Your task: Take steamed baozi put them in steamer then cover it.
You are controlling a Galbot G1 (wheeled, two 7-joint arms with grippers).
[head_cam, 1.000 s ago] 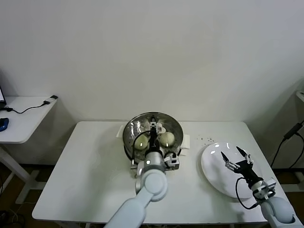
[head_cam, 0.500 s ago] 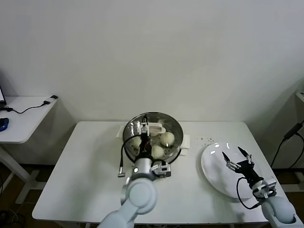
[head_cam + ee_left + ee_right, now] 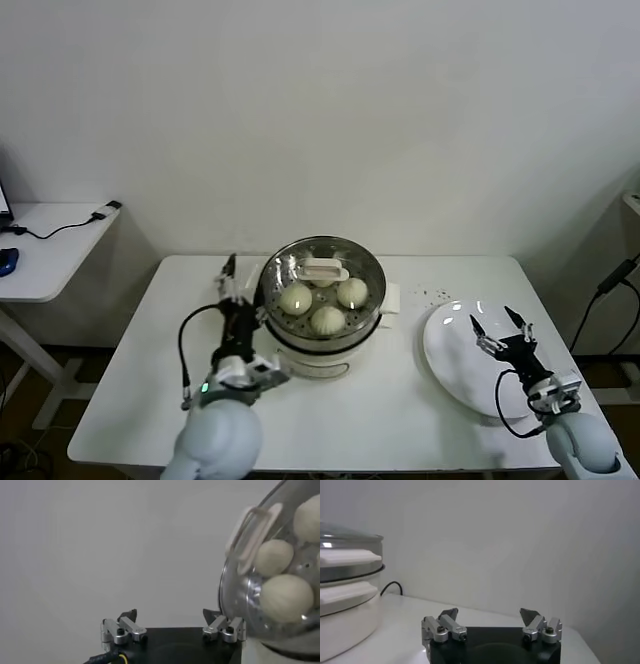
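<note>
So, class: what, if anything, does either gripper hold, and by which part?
Nothing. The left gripper is open beside the round steel steamer; the right gripper is open over the flat white plate.

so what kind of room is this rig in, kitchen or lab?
Likely a lab or office mock-up, not a kitchen: a plain white table against a bare wall, a side desk with cables, and only a steamer and a plate as props.

You see the steamer at frame centre on the tabletop, baozi inside under the cover; the plate lies lower right.
</note>
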